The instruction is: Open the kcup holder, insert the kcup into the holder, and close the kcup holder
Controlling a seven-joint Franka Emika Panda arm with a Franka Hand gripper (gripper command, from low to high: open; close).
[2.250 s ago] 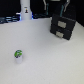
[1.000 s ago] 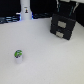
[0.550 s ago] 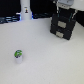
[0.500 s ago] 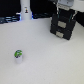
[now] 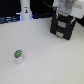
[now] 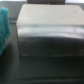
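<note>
The kcup holder [image 5: 63, 27] sat on the white bench [image 5: 47, 57] toward the exterior view's upper right — a black boxy unit with two pale-handled drawers, both closed as far as the blurred picture allowed. The robot's white arm hung directly above it, and the claw [image 5: 64, 15] was down at the holder's upper drawer handle; whether its jaws were parted or clenched could not be told from either view. The kcup [image 5: 18, 56] stood upright on the bench well apart from the holder, toward the exterior view's lower left, white-bodied with a green top. A white bottle-like object [image 5: 25, 11] stood at the far edge of the bench. In the wrist view the drawer's pale metallic handle stood out large against the holder's dark front, with a teal finger pad at the left.
</note>
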